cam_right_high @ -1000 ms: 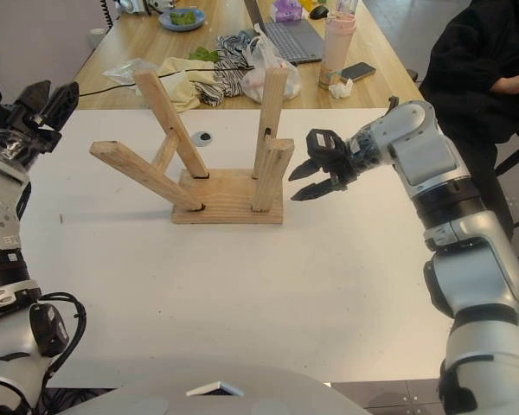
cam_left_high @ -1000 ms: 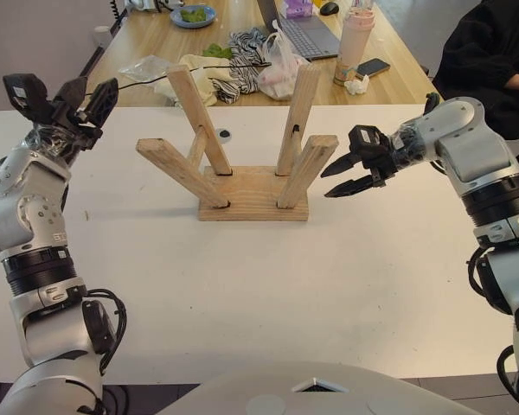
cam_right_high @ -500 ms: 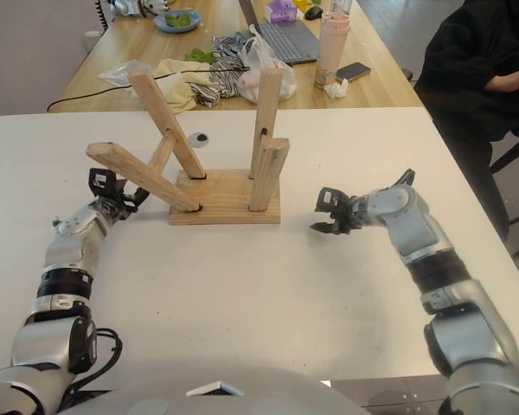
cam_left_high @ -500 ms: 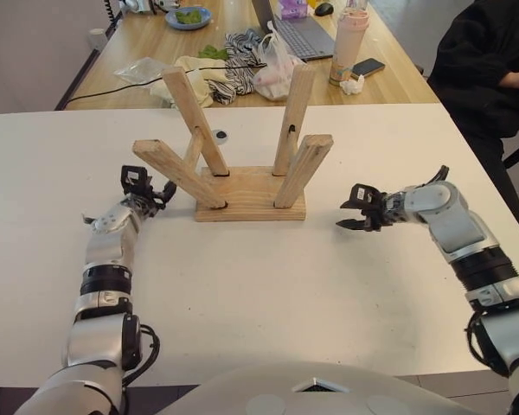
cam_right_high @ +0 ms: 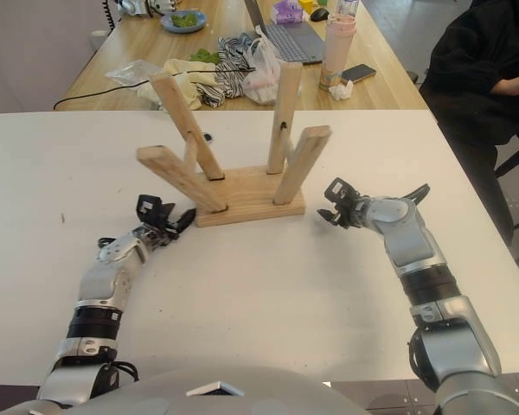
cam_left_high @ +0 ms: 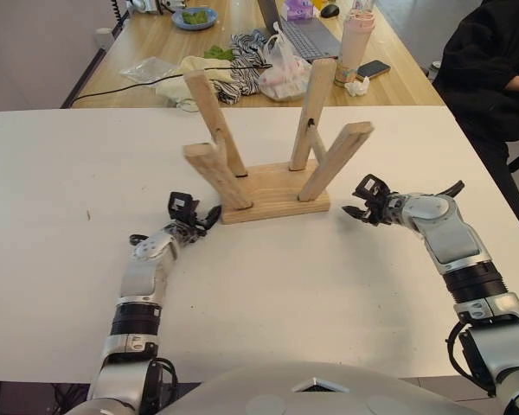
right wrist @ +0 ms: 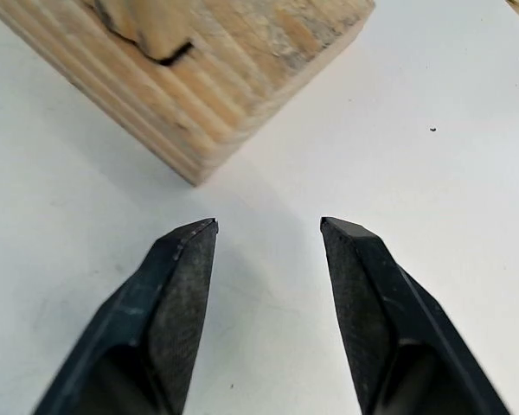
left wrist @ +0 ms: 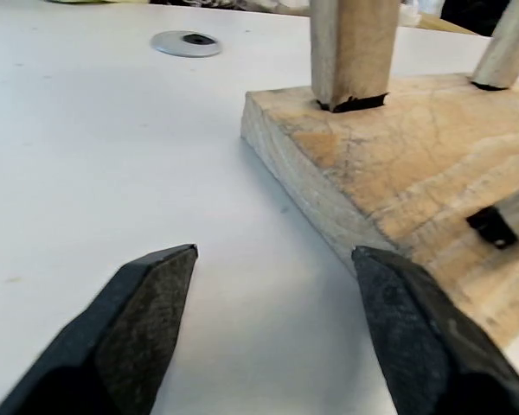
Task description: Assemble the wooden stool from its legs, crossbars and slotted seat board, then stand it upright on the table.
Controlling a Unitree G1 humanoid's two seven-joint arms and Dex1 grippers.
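We see the pale wooden stool [cam_left_high: 272, 173] upside down near the middle of the white table [cam_left_high: 268, 294]. Its thick rectangular seat board [cam_left_high: 277, 199] lies flat on the tabletop, and 4 square legs [cam_left_high: 316, 104] rise from its slots, splaying outward.

Our left gripper [cam_left_high: 209, 216] sits low over the table just beside the board's near left corner. Its 2 dark fingers [left wrist: 147, 294] are spread wide and hold nothing, and we cannot tell whether the tips touch the wood.

Our right gripper [cam_left_high: 353, 209] sits just beside the board's right end. Its 2 fingers [right wrist: 186, 277] are parted, with only bare table between them, a little short of the corner.

A small round silver disc [left wrist: 184, 42] lies on the table beyond the board.
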